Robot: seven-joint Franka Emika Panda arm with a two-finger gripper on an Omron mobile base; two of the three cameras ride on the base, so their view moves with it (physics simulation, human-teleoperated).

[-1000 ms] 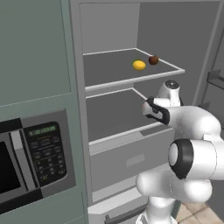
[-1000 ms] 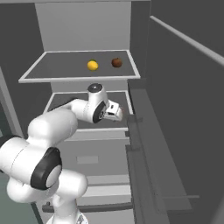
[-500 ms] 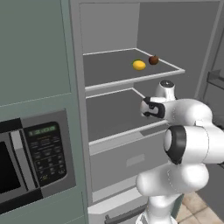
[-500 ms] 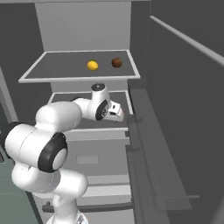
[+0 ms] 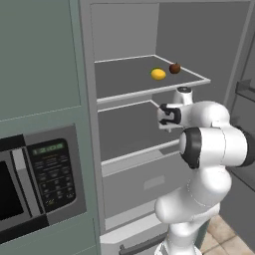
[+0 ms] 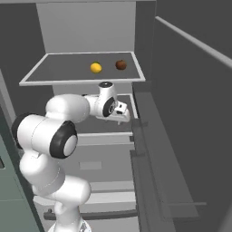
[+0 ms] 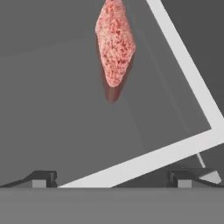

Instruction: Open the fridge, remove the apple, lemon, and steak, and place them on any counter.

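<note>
1. Gripper (image 7: 111,181) hangs with its jaws wide apart and nothing between them, at the front of the fridge's (image 5: 124,30) middle shelf (image 7: 148,161), just under the top shelf (image 6: 81,81).
2. Fingertips (image 7: 41,179) stand at the bottom of the hand view, one at 7 o'clock and one at 5 o'clock, the left one over the middle shelf, the right one just short of its pale front edge.
3. Steak (image 7: 115,41) lies flat on the middle shelf at 12 o'clock in the hand view, well beyond the fingertips, with bare shelf between.
4. That shelf's pale side edge runs from 1 o'clock down to a corner at 3 o'clock in the hand view; the steak lies near this edge but apart from it.
5. Bare grey shelf spreads from 8 to 11 o'clock of the steak.
6. Lemon (image 5: 158,74) and apple (image 5: 175,68) sit on the top shelf, near each other and apart, the apple nearer the right edge.
7. In the left base view both fruits lie at 12 o'clock above the gripper (image 5: 167,115); bare shelf spreads to their left.
8. Door (image 6: 190,113) stands open along the right of the right base view, close beside the wrist.
</note>
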